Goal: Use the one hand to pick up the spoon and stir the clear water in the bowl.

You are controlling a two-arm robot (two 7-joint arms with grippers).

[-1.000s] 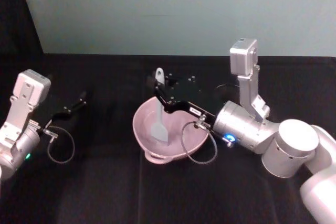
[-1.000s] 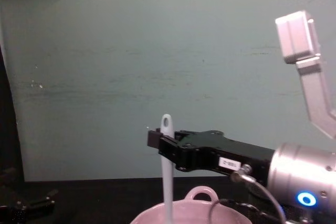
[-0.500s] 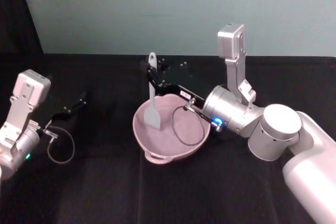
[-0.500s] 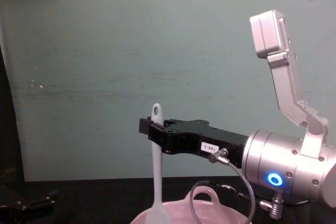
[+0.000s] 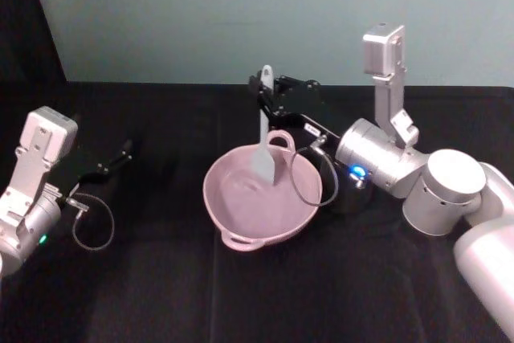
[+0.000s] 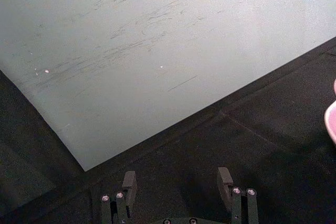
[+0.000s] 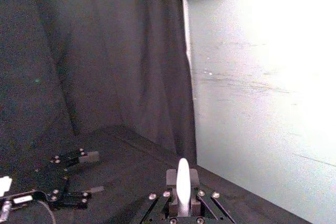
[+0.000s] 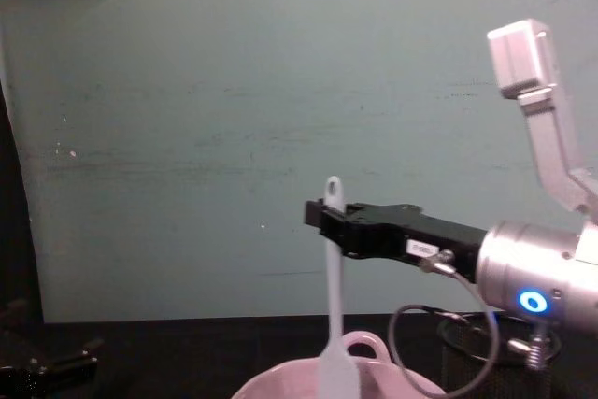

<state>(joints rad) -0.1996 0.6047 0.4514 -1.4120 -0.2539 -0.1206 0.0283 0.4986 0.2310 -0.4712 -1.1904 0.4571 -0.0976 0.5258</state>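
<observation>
Right gripper (image 5: 266,91): clamped on the spoon's handle just under its holed end. It reaches in from the right, above the bowl's far rim.
Spoon (image 5: 264,146): hangs close to upright, blade down inside the bowl at its far right part, near the small loop handle.
Bowl (image 5: 215,202): pale pink, standing near the middle of the dark worktop (image 5: 152,287). The clear water in it is hard to make out.
Left gripper (image 6: 178,191): parked near the worktop's left edge, fingers wide apart and holding nothing, well apart from the bowl.
Step in hand: stirring, by my reading, with the blade low in the bowl.
Doing it well: sweep slow, round circles that stay inside the wall. Hold the blade at one depth, low enough to move the water but not scraping the bottom. Leave the grip closed, because the hold is high on a long handle and the blade could swing.
Watch for: the cable loop (image 5: 307,185) hangs from the wrist over the bowl's right rim. A black mesh cup (image 8: 462,352) stands just beside the bowl under the wrist. A wide circle may nudge either, or push the light bowl.
</observation>
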